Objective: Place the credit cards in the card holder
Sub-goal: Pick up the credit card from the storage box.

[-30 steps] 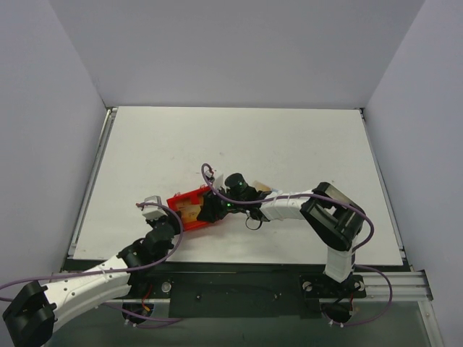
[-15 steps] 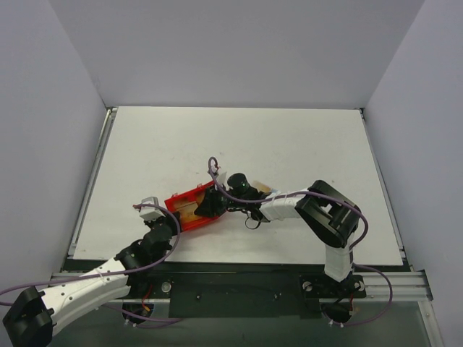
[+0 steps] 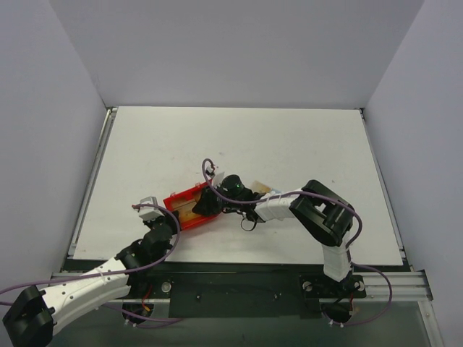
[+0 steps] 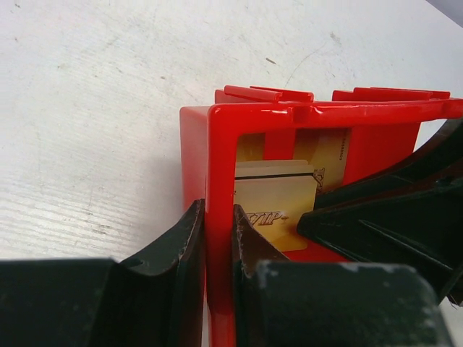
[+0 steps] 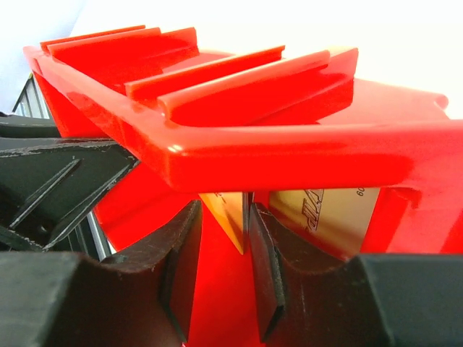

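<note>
Several orange-yellow credit cards (image 4: 278, 210) lie in a red plastic bin (image 3: 184, 206) near the table's front. My left gripper (image 4: 217, 217) is shut on the bin's near wall (image 4: 219, 166), one finger inside and one outside. My right gripper (image 5: 223, 217) reaches into the bin from the other side, jaws open and straddling a card (image 5: 230, 206) that stands tilted on edge against the right finger, with a gap on the left. Another card (image 5: 340, 213) stands upright behind it. The beige card holder (image 3: 269, 190) shows only as a sliver behind my right arm.
The red bin's rim (image 5: 275, 155) hangs just above my right fingers. In the left wrist view my right gripper's black fingers (image 4: 383, 217) fill the bin's right side. White table (image 3: 253, 141) stretches beyond the bin; metal rails run along the left and front edges.
My right gripper has pushed slightly further left into the bin and its jaws have narrowed around the card. The left gripper keeps its hold on the bin wall.
</note>
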Tool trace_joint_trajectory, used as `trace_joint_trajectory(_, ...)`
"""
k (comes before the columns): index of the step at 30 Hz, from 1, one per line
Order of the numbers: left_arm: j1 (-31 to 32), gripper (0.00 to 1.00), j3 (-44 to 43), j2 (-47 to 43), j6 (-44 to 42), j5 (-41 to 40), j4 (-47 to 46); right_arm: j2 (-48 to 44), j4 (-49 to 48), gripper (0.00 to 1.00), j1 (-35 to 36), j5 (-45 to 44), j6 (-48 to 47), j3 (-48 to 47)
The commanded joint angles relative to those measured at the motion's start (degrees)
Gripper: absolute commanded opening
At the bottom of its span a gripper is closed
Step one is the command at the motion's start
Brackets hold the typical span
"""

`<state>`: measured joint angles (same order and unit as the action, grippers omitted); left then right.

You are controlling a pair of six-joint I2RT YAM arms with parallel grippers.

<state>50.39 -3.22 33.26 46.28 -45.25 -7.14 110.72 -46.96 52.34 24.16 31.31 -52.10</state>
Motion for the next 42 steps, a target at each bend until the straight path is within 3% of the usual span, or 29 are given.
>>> trace_joint_trajectory(1,2.6,0.0,-1.4,-0.5,9.4,22.8,-13.9,4.4,0.8,0.26,3.3,3.2,0.0,-3.7)
trace_joint_trajectory(5,2.6,0.0,-1.3,-0.5,9.4,22.8,-13.9,3.8,1.3,0.16,3.9,2.8,-1.3,-3.4)
trace_joint_trajectory(12,2.6,0.0,-1.1,-0.7,10.0,24.0,-14.6,2.6,-3.7,0.15,3.4,6.7,-0.4,-0.7)
trace_joint_trajectory(21,2.6,0.0,-0.6,-2.4,10.8,29.6,-15.2,1.3,-4.9,0.24,2.8,12.5,-1.1,0.1)
trace_joint_trajectory(33,2.6,0.0,-0.1,-4.5,10.8,31.8,-15.2,1.7,-1.5,0.26,2.9,13.3,-2.0,-1.9)
trace_joint_trajectory(37,2.6,0.0,-0.4,-3.6,10.7,32.2,-16.2,1.5,5.5,0.24,4.1,7.8,-5.3,-4.1)
trace_joint_trajectory(42,2.6,0.0,-0.5,-4.0,10.1,31.5,-15.5,0.8,6.0,0.12,4.1,5.9,-5.0,-3.5)
